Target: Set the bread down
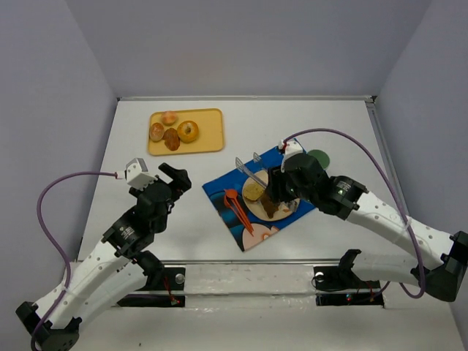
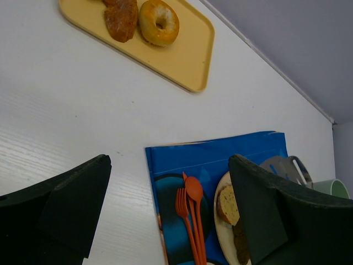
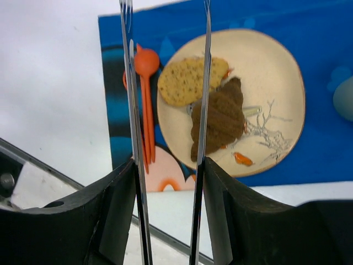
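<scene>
Item under task: the dark brown ridged bread piece lies on the cream round ceramic plate, near its centre. It touches a pale speckled bread slice, which lies at 10 o'clock of it in the right wrist view.

The right hand is clamped on a pair of silver metal tongs. The 2 blades stand apart. In that view 1 blade crosses the dark piece; contact with the bread cannot be told.

The plate rests on a blue patterned placemat. An orange plastic fork and spoon lie together on the mat at 9 o'clock of the plate in the top view. A green round cup stands at 2 o'clock of the plate, on the mat.

A yellow rectangular tray sits on the white bench at 11 o'clock of the mat, well apart from it, and carries 4 baked items, among them a ring-shaped roll.

The left hand is at 9 o'clock of the mat, spread wide and holding nothing.
</scene>
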### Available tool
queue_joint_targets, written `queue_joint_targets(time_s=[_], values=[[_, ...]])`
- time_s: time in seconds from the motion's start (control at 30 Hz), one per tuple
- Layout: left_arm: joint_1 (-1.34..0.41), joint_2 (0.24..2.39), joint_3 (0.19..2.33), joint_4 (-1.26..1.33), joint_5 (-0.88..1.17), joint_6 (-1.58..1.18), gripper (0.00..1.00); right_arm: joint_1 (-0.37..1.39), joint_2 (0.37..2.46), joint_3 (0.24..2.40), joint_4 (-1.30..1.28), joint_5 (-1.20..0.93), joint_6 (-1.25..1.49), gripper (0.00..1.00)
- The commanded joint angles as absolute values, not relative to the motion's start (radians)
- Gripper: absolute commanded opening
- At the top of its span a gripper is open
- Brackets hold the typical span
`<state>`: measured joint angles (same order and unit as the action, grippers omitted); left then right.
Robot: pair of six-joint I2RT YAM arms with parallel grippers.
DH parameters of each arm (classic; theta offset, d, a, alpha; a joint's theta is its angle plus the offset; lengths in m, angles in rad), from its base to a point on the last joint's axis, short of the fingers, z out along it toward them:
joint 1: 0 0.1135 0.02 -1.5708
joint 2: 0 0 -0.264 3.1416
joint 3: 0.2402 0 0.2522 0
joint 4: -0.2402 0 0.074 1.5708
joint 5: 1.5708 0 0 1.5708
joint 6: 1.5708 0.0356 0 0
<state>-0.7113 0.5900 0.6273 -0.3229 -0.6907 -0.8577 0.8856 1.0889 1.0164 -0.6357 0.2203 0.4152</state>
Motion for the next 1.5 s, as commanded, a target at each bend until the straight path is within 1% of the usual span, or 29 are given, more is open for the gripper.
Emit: queue_joint_targets(time_s=[0.0,0.07,0.1,0.2,0.27,0.37,0.4,0.47,0.5,0.6,0.63,0.7,0.73,0.8,0.83,0.87,0.9,1.0,1.03,1.1,1.2,1.3,1.33,1.47], values=[[-0.707,0.575,0.618,-0.314,-0.747,-0.873,0.99,0.896,1.155,1.147,-0.584,0.323,0.388,0.54],[-0.707,0.577,0.620,-0.322,-0.753,-0.877,0.99,0.896,1.199,1.186,-0.574,0.376,0.387,0.54],[-0.707,0.574,0.620,-0.324,-0.756,-0.884,0.99,0.896,1.254,1.230,-0.569,0.443,0.390,0.54],[-0.707,0.575,0.618,-0.328,-0.765,-0.891,0.99,0.820,1.383,1.320,-0.514,0.482,0.365,0.54],[-0.707,0.575,0.620,-0.330,-0.768,-0.893,0.99,0.760,1.489,1.356,-0.424,0.415,0.345,0.54],[-0.706,0.575,0.618,-0.333,-0.773,-0.897,0.99,0.654,1.618,1.465,-0.359,0.335,0.312,0.52],[-0.707,0.574,0.617,-0.333,-0.775,-0.899,0.99,0.637,1.719,1.501,-0.329,0.325,0.280,0.52],[-0.707,0.574,0.614,-0.330,-0.778,-0.897,0.99,0.597,1.831,1.642,-0.321,0.324,0.255,0.51],[-0.707,0.577,0.614,-0.330,-0.781,-0.899,0.99,0.588,1.945,1.696,-0.321,0.319,0.241,0.51],[-0.707,0.584,0.618,-0.350,-0.802,-0.905,0.99,0.565,2.101,1.885,-0.325,0.319,0.230,0.51],[-0.707,0.586,0.623,-0.354,-0.810,-0.916,0.99,0.565,2.190,1.970,-0.333,0.318,0.232,0.52],[-0.707,0.595,0.624,-0.357,-0.816,-0.916,0.99,0.555,2.267,2.049,-0.362,0.316,0.242,0.55],[-0.707,0.597,0.624,-0.354,-0.816,-0.916,0.99,0.546,2.333,2.086,-0.367,0.310,0.261,0.58],[-0.707,0.606,0.627,-0.353,-0.819,-0.913,0.99,0.546,2.387,2.175,-0.379,0.298,0.267,0.63],[-0.709,0.609,0.630,-0.356,-0.819,-0.910,0.99,0.546,2.408,2.196,-0.383,0.293,0.267,0.69],[-0.709,0.617,0.634,-0.357,-0.821,-0.911,0.99,0.546,2.437,2.229,-0.390,0.287,0.270,0.73],[-0.707,0.618,0.635,-0.359,-0.819,-0.913,0.99,0.546,2.445,2.238,-0.391,0.282,0.275,0.75],[-0.709,0.618,0.638,-0.364,-0.816,-0.911,0.99,0.546,2.450,2.246,-0.391,0.305,0.278,0.85],[-0.709,0.617,0.640,-0.364,-0.816,-0.911,0.99,0.546,2.438,2.243,-0.391,0.305,0.276,0.93],[-0.707,0.612,0.640,-0.361,-0.813,-0.911,0.99,0.546,2.409,2.237,-0.391,0.310,0.265,1.00],[-0.709,0.606,0.641,-0.360,-0.802,-0.910,0.99,0.546,2.356,2.220,-0.391,0.325,0.264,1.00],[-0.709,0.601,0.644,-0.357,-0.781,-0.902,0.99,0.546,2.246,2.163,-0.387,0.345,0.279,1.00],[-0.709,0.601,0.644,-0.351,-0.776,-0.893,0.99,0.546,2.170,2.140,-0.384,0.354,0.285,1.00],[-0.707,0.607,0.646,-0.357,-0.759,-0.891,0.99,0.546,1.961,1.880,-0.298,0.382,0.308,1.00]])
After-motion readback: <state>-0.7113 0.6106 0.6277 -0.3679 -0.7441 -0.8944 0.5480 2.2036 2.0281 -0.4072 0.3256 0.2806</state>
